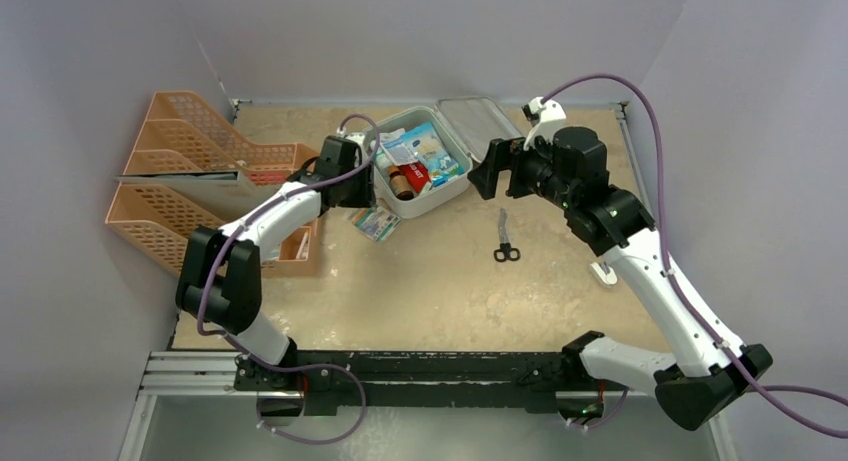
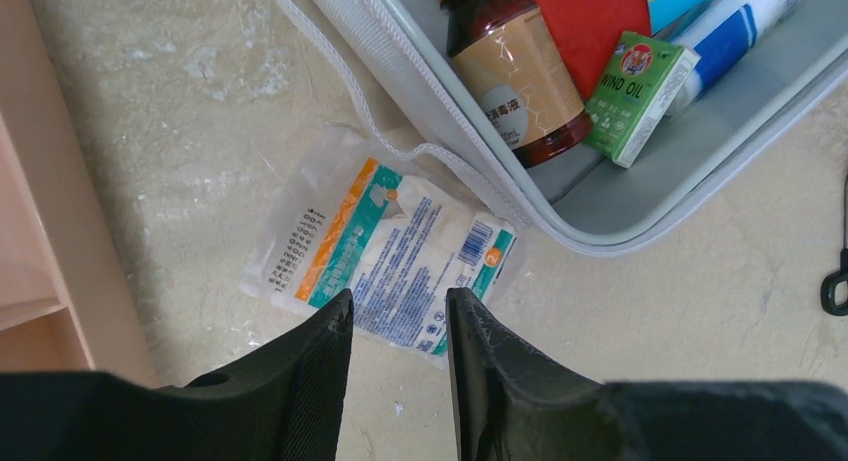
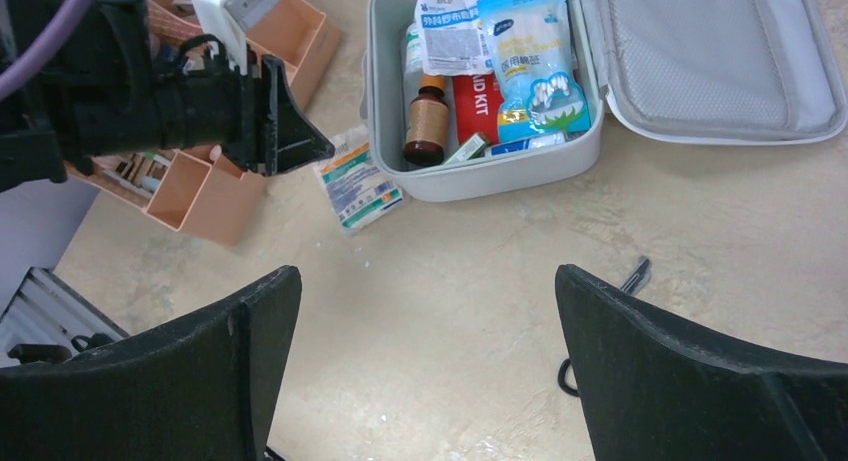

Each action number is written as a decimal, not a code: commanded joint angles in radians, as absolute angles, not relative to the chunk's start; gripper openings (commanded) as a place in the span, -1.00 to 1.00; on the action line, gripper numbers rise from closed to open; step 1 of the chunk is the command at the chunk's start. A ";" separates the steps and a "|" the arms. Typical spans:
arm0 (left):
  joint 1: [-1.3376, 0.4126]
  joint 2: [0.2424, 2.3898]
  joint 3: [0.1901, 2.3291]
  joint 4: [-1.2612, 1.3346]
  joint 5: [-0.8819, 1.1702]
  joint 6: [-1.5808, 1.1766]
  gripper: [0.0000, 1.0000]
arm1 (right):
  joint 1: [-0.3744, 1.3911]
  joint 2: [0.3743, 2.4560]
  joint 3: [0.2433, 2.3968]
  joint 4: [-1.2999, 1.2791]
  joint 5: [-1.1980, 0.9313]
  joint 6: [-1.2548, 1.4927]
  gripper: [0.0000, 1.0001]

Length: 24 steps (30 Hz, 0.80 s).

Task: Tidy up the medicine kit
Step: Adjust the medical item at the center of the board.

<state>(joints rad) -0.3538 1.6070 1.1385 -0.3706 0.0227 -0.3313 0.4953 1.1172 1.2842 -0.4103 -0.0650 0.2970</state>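
Medicine kit: the pale grey case [image 3: 500,176] is seen lying open at the far middle of the surface [image 1: 430,291], between the two arms.
Lid: the mesh-lined lid [image 3: 700,56] is laid flat on the surface, on the right arm's side of the base.
Contents: a brown glass bottle [image 2: 515,76] is laid beside a red pouch [image 2: 590,21]. A green Wind Oil box [image 2: 640,96] is tucked against the near wall, with a white and blue tube [image 2: 740,26] next to it. A white sachet [image 3: 455,26] and a blue packet printed with teeth [image 3: 530,61] are laid on top.
Gauze packet: a flat sealed packet [image 2: 390,251] with orange and teal stripes lies on the surface, just outside the case's corner nearest the left arm and touching or nearly touching its wall.
Left gripper: it [image 2: 400,306] is held above the far left edge of the packet. The jaws are set narrowly apart and nothing is seen clamped between them.
Right gripper: it [image 3: 428,276] is raised above the bare surface to the right of the case. The jaws are spread wide and nothing is held.
Scissors: a black-handled pair [image 1: 506,239] lies on the surface below the right gripper, apart from the case.
File trays: orange mesh trays [image 1: 190,161] are stacked at the left edge of the surface.
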 commanded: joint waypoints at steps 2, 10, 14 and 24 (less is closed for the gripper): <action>-0.347 1.615 1.078 -0.257 0.035 -0.403 -0.29 | 0.492 1.075 1.270 -0.379 -0.040 0.318 0.98; -0.347 1.655 1.015 -0.189 0.066 -0.443 -0.40 | 0.491 1.059 1.262 -0.400 0.043 0.346 0.98; -0.347 1.683 1.001 -0.173 0.101 -0.459 -0.45 | 0.492 1.050 1.252 -0.385 0.033 0.350 0.98; -0.349 1.691 0.952 -0.161 0.124 -0.486 -0.57 | 0.492 1.048 1.237 -0.386 0.017 0.361 0.98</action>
